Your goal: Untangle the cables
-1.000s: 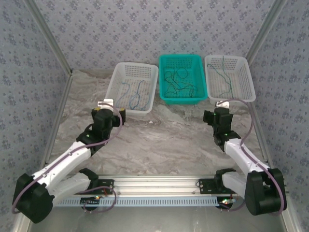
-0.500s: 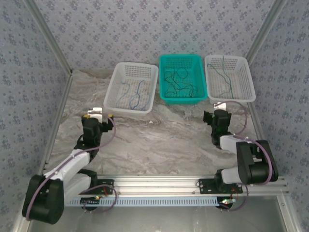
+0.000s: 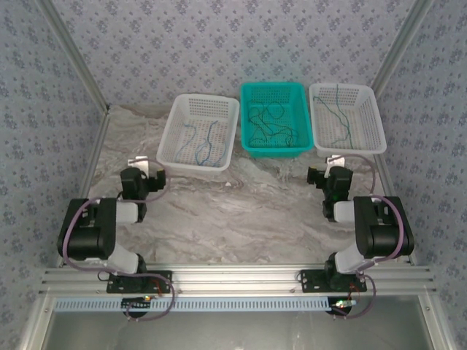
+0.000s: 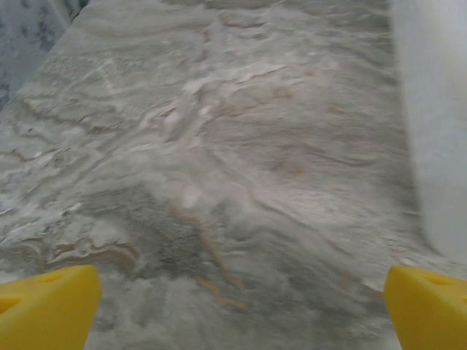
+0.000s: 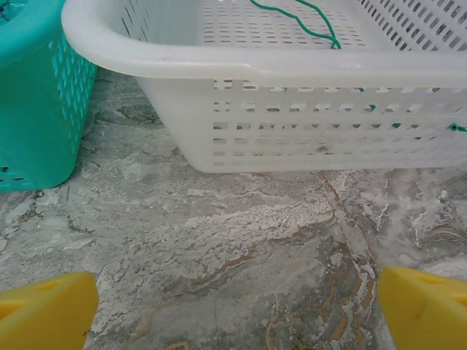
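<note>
Table: marbled grey table (image 3: 241, 211), three baskets in a row along its far side, arm bases at the near edge.
Baskets: left white basket (image 3: 193, 166), teal basket (image 3: 273, 151) in the middle, right white basket (image 3: 350, 148); the teal one stands just beside the right white one.
Left gripper: left gripper (image 3: 144, 166) sits low over bare table near the left white basket, jaws spread wide, nothing between them (wrist view shows bare marble between the yellow tips).
Right gripper: right gripper (image 3: 334, 160) faces the near wall of the right white basket, jaws wide, holding nothing.
Cables: blue cables (image 3: 198, 142) lie apart in the left white basket; green cables (image 3: 337, 117) lie in the right white basket; dark cables (image 3: 270, 124) sit looped over one another in the teal basket.
Progress, as judged: the knot in the teal basket looks unsorted.
Risk 1: hair-thin strands; a pinch could catch two at once and drag the whole clump.
Risk 2: a strand may snag in the basket holes and tip or slide the light basket.
Risk 3: jaws may shut on nothing.
</note>
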